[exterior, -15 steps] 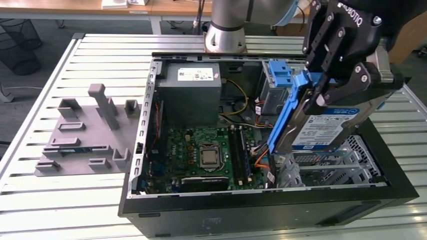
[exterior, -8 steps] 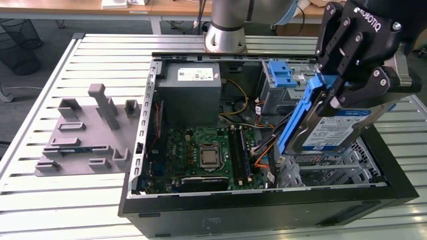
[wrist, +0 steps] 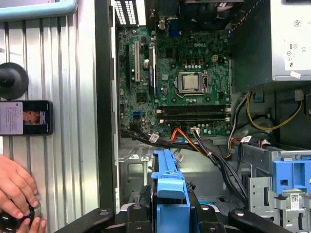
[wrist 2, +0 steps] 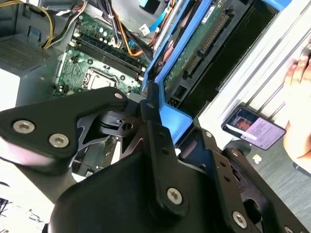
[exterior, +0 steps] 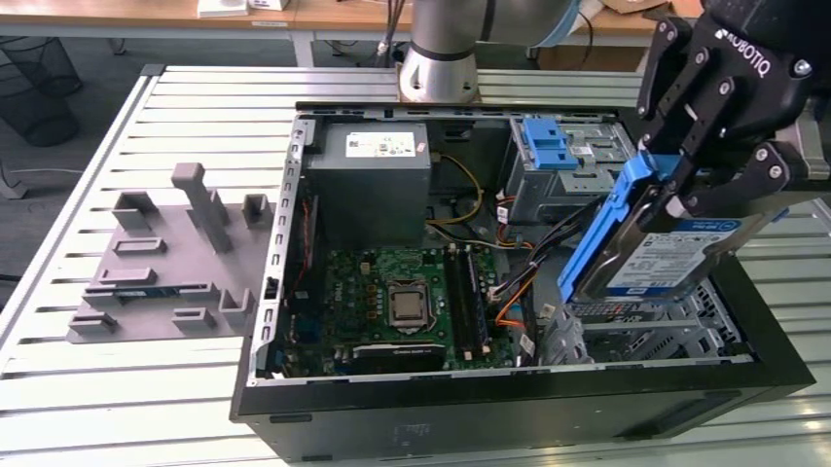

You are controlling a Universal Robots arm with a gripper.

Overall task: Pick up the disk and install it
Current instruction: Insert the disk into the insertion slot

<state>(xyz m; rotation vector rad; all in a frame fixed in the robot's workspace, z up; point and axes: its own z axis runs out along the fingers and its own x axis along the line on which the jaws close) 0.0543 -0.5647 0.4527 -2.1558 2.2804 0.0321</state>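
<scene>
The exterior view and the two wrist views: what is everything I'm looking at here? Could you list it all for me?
Disk: one, silver with a white-and-blue label, in a blue carrier frame, held tilted above the case's drive end.
Computer case: one, black, lying open on the table.
Motherboard: one, green, inside the case.
Power-supply box: one, grey with a white sticker, inside the case.
Latch piece: one, blue, atop the metal bay.
Fixture: one, grey, on the table toward the exterior view's left.
Table: one, silver, slatted.
Phone: one, black, on the table beside the case.
Person's hand: one, near the phone.
Gripper: one, black, shut on the disk.
</scene>
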